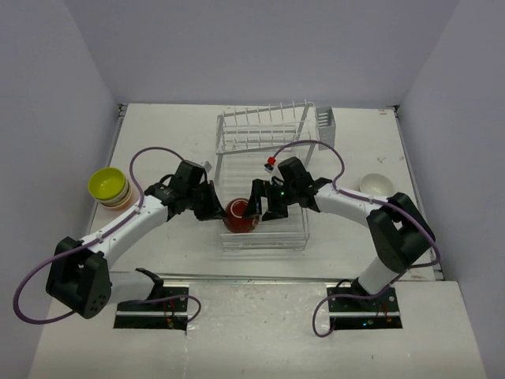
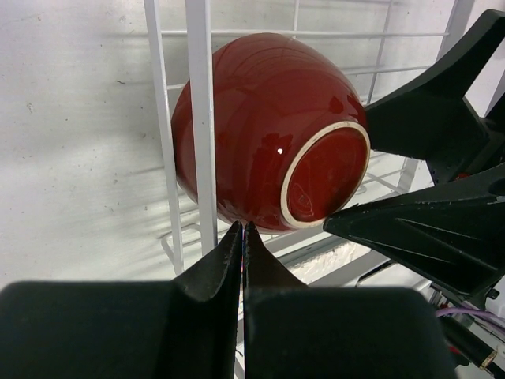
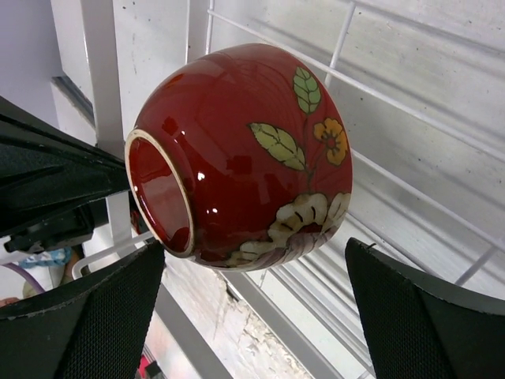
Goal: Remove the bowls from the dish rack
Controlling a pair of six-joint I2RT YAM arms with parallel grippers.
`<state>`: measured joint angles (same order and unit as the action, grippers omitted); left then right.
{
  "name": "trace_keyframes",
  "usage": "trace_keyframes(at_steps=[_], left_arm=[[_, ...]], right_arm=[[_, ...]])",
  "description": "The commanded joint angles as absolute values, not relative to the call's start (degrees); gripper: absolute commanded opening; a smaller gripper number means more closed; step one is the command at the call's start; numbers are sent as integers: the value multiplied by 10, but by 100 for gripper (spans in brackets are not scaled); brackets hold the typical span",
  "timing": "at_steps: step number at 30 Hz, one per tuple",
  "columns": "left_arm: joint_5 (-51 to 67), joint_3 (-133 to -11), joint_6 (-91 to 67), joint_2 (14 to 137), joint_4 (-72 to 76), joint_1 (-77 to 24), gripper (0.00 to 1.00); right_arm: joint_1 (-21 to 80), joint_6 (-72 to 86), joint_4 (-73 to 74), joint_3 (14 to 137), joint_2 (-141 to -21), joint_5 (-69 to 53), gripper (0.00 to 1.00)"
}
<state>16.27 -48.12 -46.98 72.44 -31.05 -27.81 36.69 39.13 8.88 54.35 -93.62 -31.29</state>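
Dark-red bowl (image 1: pixel 241 215) on its side on dish rack (image 1: pixel 272 237) front tray, foot ring (image 2: pixel 325 175) toward left arm | right pincer (image 3: pixel 254 246) spread wide astride it, nearer, not yet gripping | left pincer (image 2: pixel 242 230) clenched empty at rack's left rail

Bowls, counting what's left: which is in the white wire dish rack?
The dark red glazed bowl, tipped on its side in the rack; the lime-yellow bowl and cream bowl stand outside it.
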Motion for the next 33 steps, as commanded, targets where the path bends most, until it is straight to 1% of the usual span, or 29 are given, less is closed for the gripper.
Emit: trace_keyframes(at_steps=[1, 8, 13, 28, 33], left_arm=[[164, -501, -458, 726, -313, -281, 0], [164, -501, -457, 728, -314, -281, 0], [165, -497, -456, 727, -314, -281, 0], [166, -494, -455, 727, -312, -281, 0], [167, -493, -456, 729, -311, -281, 0]], right_arm=[[366, 399, 80, 562, -957, -323, 95], [366, 399, 67, 563, -959, -323, 96], [366, 411, 30, 547, -957, -349, 99], [366, 446, -28, 506, -954, -349, 99], [366, 449, -48, 497, -958, -366, 99]])
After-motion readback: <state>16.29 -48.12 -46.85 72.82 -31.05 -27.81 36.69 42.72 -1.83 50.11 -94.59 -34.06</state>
